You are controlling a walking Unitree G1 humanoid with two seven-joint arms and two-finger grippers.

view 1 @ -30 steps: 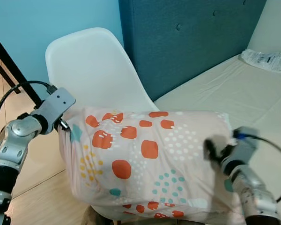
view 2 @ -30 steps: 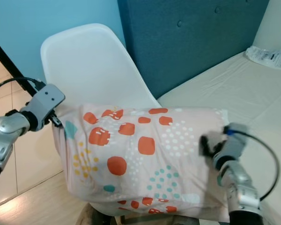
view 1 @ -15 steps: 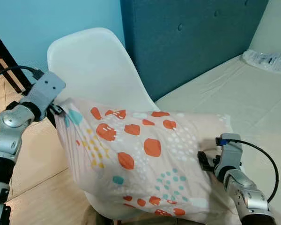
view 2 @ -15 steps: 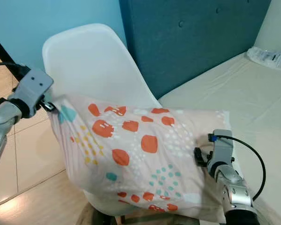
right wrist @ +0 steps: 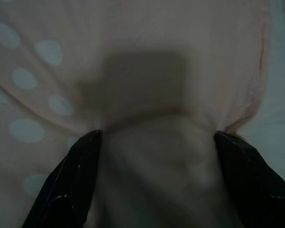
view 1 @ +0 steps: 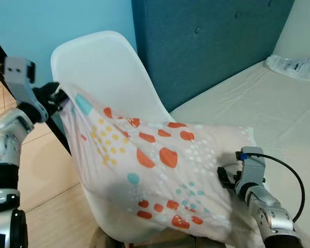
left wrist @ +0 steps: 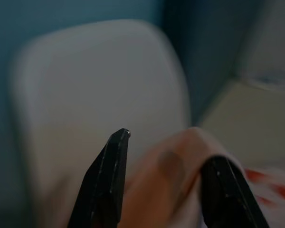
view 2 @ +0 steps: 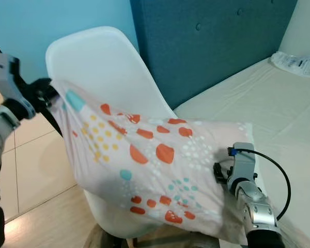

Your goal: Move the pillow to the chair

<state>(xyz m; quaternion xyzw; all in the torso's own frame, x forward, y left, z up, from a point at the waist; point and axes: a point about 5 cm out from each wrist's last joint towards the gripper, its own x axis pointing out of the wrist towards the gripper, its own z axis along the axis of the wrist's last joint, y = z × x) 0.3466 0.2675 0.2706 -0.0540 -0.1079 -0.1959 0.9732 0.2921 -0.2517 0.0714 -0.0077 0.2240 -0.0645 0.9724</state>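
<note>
The pillow (view 1: pixel 160 175) hangs stretched over the white chair (view 1: pixel 101 77) seat, beside the bed (view 1: pixel 258 103). The left pincer (view 1: pixel 59 98) pinches its raised corner near the chair's back edge. The right pincer (view 1: pixel 225 178) presses with open fingers on the pillow's opposite end, by the bed's edge.
</note>
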